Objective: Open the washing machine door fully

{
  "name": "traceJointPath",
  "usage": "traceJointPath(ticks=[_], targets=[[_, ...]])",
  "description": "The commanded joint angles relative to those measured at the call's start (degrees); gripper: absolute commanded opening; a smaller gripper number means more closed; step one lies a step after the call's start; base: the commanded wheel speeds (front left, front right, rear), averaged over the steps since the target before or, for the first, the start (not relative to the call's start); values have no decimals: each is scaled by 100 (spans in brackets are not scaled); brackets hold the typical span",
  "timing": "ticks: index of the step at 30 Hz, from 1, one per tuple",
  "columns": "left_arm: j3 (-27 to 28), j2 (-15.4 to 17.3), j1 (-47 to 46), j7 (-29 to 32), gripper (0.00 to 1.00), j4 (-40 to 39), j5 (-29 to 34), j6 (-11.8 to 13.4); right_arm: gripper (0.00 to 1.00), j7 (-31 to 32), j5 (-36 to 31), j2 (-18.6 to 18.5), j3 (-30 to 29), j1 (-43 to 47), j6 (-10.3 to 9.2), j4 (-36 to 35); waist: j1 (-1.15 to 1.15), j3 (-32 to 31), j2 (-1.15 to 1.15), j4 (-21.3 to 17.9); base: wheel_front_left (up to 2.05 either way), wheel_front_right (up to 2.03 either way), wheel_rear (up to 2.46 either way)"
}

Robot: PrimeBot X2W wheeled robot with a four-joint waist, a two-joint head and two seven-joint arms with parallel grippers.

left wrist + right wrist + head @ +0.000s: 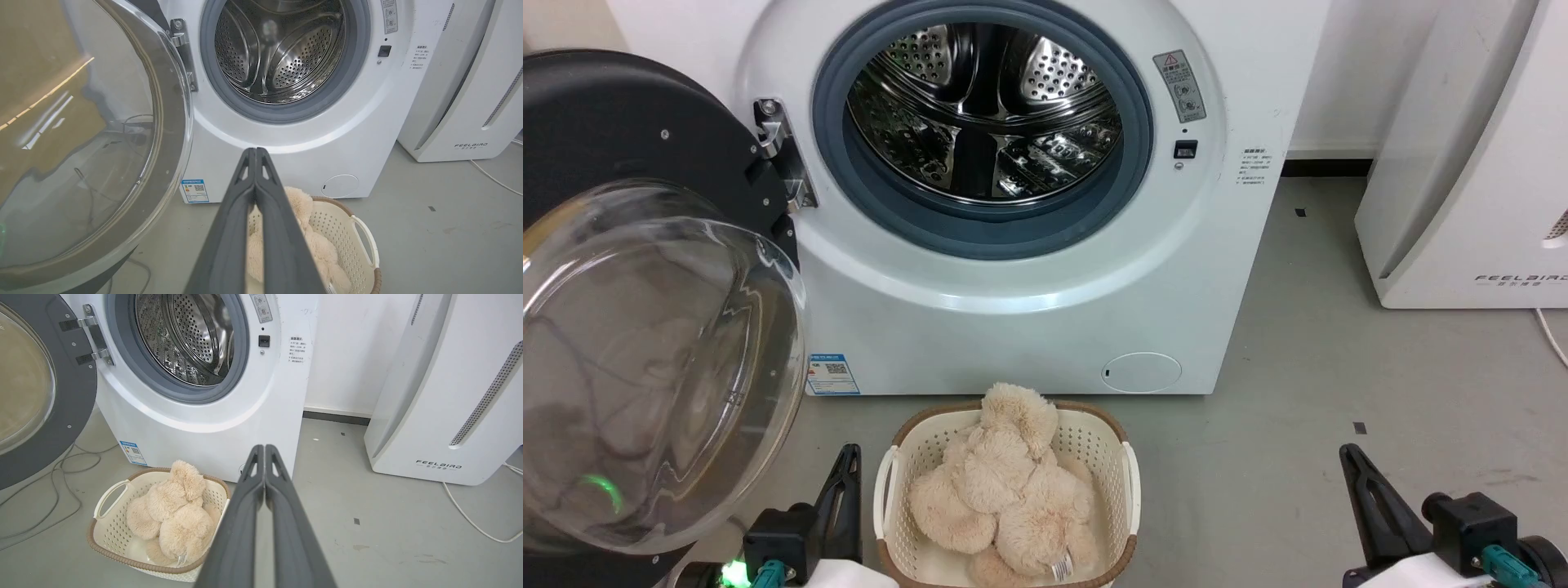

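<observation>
Beside the washing machine (1029, 269), the washing machine door (645, 327) stands wide open

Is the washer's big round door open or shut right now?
Open. The washing machine door hangs swung out on its hinge, and the steel drum behind the grey gasket lies uncovered.

Grey floor (1298, 367) fills the lower right of the frame. Upper right, a white wall (1372, 65) with a dark skirting strip (1327, 167) meets a white appliance (1462, 204).
</observation>
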Motion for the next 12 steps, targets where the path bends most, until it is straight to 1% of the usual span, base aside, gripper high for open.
traceJointPath(ticks=[1,12], targets=[[37,-23,-81,17,0,-41,48,-26,0,27,-38,8,9,-118,1,-39,0,1,0,-1,0,0,0],[114,-66,-120,145,0,-109,129,-78,0,81,-51,9,36,-175,2,-52,0,7,0,-12,0,0,0]])
